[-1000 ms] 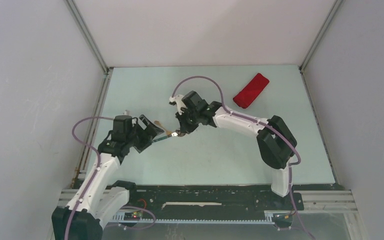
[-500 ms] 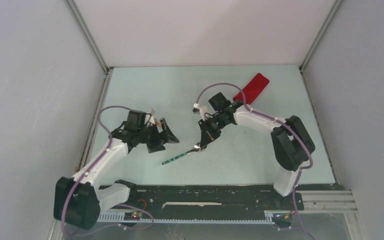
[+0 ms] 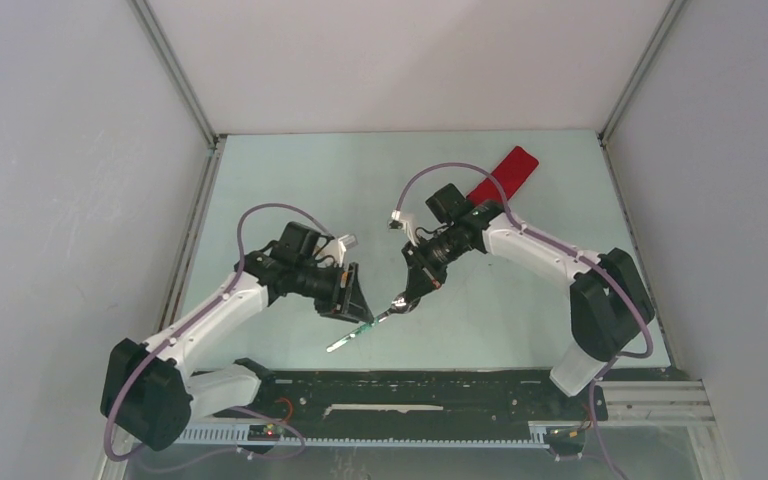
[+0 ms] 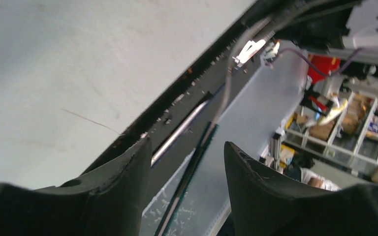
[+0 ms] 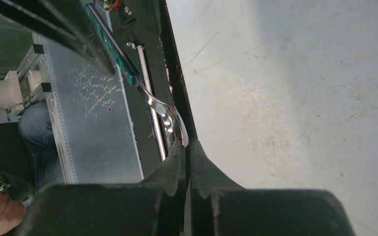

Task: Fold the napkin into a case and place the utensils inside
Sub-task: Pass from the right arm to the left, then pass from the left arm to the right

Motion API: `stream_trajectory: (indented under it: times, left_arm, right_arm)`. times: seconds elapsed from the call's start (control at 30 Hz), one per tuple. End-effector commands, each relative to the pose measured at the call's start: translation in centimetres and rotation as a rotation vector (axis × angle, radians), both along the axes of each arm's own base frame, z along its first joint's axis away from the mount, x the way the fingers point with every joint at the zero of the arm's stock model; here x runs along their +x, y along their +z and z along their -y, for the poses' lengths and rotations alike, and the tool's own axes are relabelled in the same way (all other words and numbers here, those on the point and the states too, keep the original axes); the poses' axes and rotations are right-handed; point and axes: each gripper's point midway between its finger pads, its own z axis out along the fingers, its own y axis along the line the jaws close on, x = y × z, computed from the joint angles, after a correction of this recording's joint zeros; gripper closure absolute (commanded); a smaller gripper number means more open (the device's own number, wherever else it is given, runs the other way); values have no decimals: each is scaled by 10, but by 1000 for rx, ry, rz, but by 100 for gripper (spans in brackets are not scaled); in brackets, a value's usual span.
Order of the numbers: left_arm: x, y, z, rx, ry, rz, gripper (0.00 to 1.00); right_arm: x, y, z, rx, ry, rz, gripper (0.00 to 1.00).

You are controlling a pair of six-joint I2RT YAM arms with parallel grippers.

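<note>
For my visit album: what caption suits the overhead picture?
Right gripper, jaws shut, holds a teal-handled utensil by its metal end; left gripper, jaws open, straddles the handle.

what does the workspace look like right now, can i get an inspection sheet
surface: pale green tabletop, faint scuffs only
job's things: red cloth folded into a narrow case lies far right, partly behind the right arm; teal-handled utensil with a shiny metal head sits between the two grippers; no wooden fork seen
clutter: nothing seen
grippers: right gripper shut on the utensil's metal head; left gripper open, fingers either side of the teal handle
cables: a purple cable arcs over each arm, clear of the utensil
surroundings: white walls; black rail at the near edge; a person in jeans beyond it
</note>
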Motion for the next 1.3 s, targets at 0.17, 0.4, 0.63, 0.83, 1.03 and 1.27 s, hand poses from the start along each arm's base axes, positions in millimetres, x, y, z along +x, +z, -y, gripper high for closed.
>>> stream_trajectory:
  times: [0.17,0.4,0.63,0.83,1.03,1.27]
  left_arm:
    - [-39,35,24,-208,-184,-7,50]
    - [-30,37,22,-174,-123,41,100]
    - [8,50,24,-200,74,240,100]
    - [23,51,36,-284,172,201,100]
    - [33,60,43,-359,226,187,100]
    - [35,64,47,-410,250,181,100]
  right_arm:
    - [-14,27,-3,67,51,51,100]
    - [18,29,-4,92,-109,79,90]
    - [73,60,14,287,-642,-77,41]
    - [67,73,8,463,-696,-99,34]
    - [68,77,-1,573,-755,-100,56]
    - [78,76,-8,617,-818,-130,51]
